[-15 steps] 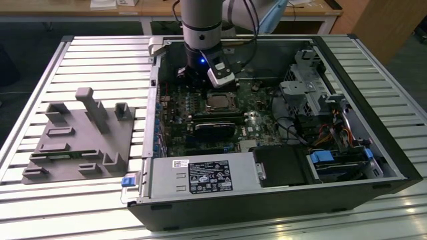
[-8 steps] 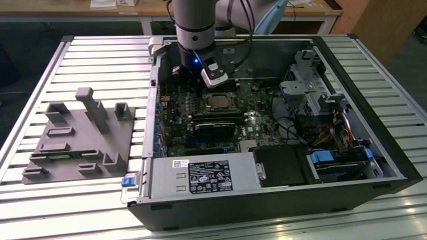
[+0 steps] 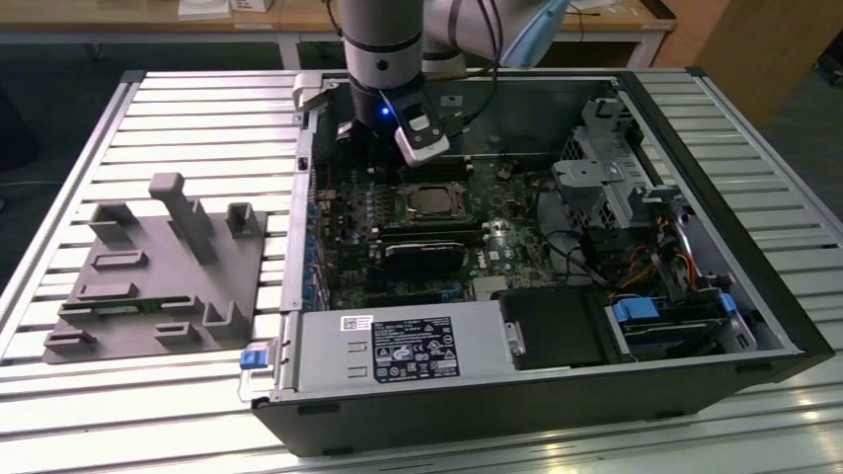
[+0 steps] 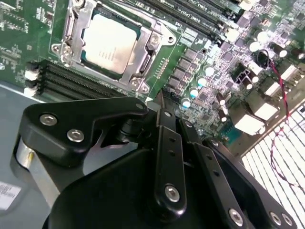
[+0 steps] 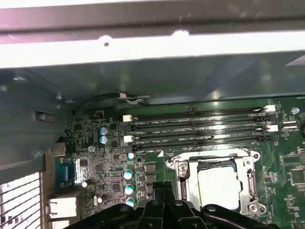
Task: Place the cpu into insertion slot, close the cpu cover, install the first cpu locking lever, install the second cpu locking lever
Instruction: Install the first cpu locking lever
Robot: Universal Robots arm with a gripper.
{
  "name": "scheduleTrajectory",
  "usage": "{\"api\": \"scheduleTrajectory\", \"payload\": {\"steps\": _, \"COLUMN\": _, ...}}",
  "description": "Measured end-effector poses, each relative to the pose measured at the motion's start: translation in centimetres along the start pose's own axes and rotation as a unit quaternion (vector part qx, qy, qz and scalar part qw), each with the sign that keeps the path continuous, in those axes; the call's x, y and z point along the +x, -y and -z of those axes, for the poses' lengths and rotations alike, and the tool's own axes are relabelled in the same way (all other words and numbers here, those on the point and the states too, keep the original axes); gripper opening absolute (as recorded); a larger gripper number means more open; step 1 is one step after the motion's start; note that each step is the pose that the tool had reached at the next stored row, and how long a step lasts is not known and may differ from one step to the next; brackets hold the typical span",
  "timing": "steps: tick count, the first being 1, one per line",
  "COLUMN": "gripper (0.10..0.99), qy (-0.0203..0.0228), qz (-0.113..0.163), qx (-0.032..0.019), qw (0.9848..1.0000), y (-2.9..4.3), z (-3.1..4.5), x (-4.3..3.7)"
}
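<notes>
The cpu shows its pale metal face, lying flat in the insertion slot on the green board. The cpu cover, a silvery frame, lies down around it. My gripper hangs inside the open computer case, just above the board and a short way off the socket, toward the case's back wall in the exterior view. Its black fingers come together with nothing between them, and their tips stop short of the socket's edge. How the locking levers stand I cannot make out.
Long black memory slots run beside the socket. A black card, the power supply, a drive cage and cables crowd the case. A grey fixture plate lies on the slatted table.
</notes>
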State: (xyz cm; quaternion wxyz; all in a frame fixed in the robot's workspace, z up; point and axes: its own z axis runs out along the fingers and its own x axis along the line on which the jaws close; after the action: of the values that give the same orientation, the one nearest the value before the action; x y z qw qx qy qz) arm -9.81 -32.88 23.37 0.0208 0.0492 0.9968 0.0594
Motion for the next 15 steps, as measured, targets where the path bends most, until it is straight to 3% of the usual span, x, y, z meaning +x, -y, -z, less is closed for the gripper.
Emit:
{"api": "scheduleTrajectory", "payload": {"steps": 5, "gripper": 0.106, "qy": -0.0008, "qz": -0.001, "qx": -0.0114, "qw": 0.9999, "y": -0.01, "z": 0.23, "x": 0.19}}
{"api": "scheduleTrajectory", "payload": {"steps": 7, "gripper": 0.106, "qy": -0.0022, "qz": -0.001, "qx": -0.0253, "qw": 0.9997, "y": 0.0, "z": 0.24, "x": 0.29}}
{"api": "scheduleTrajectory", "payload": {"steps": 9, "gripper": 0.106, "qy": -0.0038, "qz": -0.002, "qx": -0.0433, "qw": 0.9991, "y": 0.01, "z": 0.24, "x": 0.35}}
{"api": "scheduleTrajectory", "payload": {"steps": 12, "gripper": 0.106, "qy": -0.0052, "qz": -0.003, "qx": -0.0561, "qw": 0.9984, "y": 0.01, "z": 0.25, "x": 0.42}}
{"api": "scheduleTrajectory", "payload": {"steps": 14, "gripper": 0.106, "qy": -0.0067, "qz": -0.003, "qx": -0.072, "qw": 0.9974, "y": 0.01, "z": 0.25, "x": 0.42}}
{"api": "scheduleTrajectory", "payload": {"steps": 15, "gripper": 0.106, "qy": -0.0069, "qz": -0.004, "qx": -0.0748, "qw": 0.9972, "y": 0.01, "z": 0.24, "x": 0.42}}
